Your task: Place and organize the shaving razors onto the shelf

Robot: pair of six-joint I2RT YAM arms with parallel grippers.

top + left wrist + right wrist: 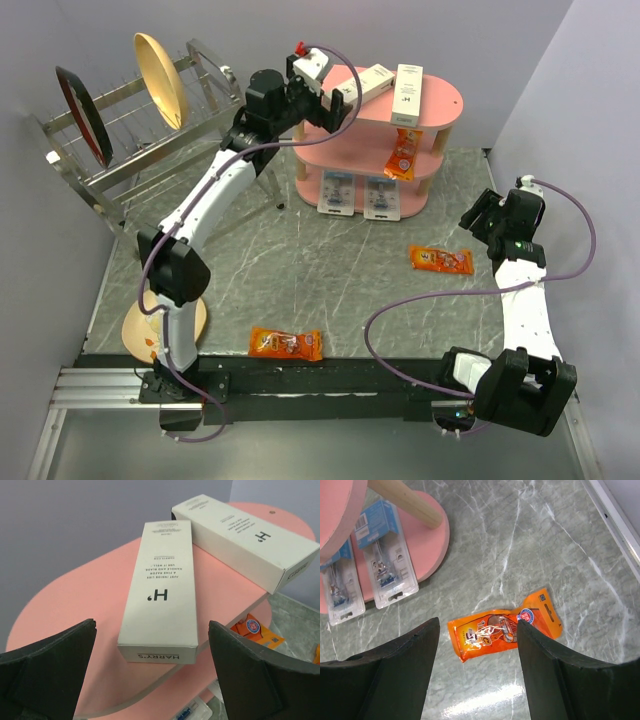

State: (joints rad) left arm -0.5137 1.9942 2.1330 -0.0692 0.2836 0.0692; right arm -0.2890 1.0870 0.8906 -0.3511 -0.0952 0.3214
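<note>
Two razor blister packs [337, 190] [382, 197] lie side by side at the front of the pink shelf's [445, 100] bottom board, their near ends reaching over its edge. They also show in the right wrist view [339, 590] [384, 562]. My left gripper [335, 95] is open and empty over the shelf's top board [65, 610], just short of a white box [162, 590]. My right gripper [480, 215] is open and empty above an orange packet [502, 630] on the table.
A second white box [245, 535] lies on the top board. An orange packet [401, 155] hangs off the middle board, and two more [441, 261] [286, 344] lie on the table. A wire dish rack [130, 130] with plates stands back left.
</note>
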